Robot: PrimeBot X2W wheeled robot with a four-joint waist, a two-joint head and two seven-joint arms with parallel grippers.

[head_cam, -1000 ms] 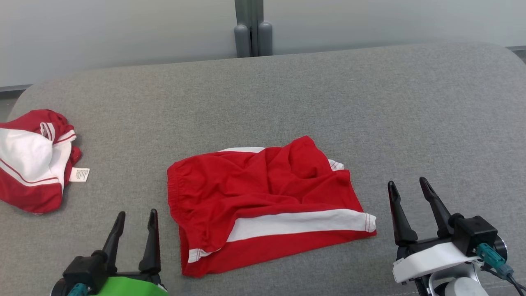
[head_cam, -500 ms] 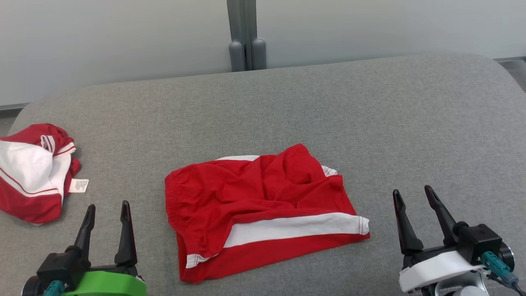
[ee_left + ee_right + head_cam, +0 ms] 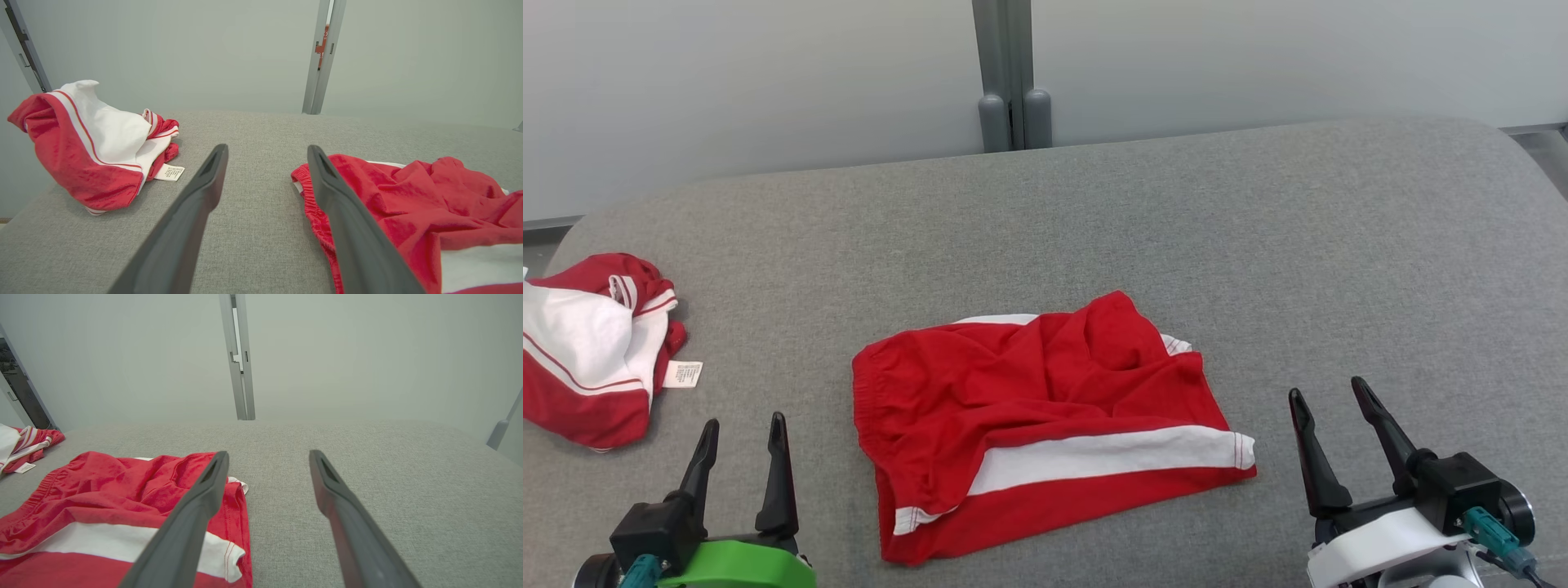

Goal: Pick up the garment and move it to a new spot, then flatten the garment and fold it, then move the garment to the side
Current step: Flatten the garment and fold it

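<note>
Red shorts of thin wrinkled cloth with a white side stripe (image 3: 1037, 425) lie near the middle of the grey upholstered surface (image 3: 1258, 245). The elastic waistband faces your left and the leg hem your right. They are spread out but not smooth: the far part is bunched in creases, and a corner is turned up near the waistband.

Your left gripper (image 3: 744, 420) sits just left of the waistband, its fingers spread and empty. Your right gripper (image 3: 1327, 388) sits just right of the hem, likewise spread and holding nothing. Neither touches the cloth.

I judge that you are in the flatten-and-fold step. The shorts may already be doubled over on themselves, since a second white strip peeks out along the far edge, but the layers are hard to read from here.

The next move calls for a pinch at each end, waistband on the left and hem on the right, then an outward pull to draw out the creases. Keep clear of the crumpled red-and-white garment (image 3: 588, 359) at the far left edge.
</note>
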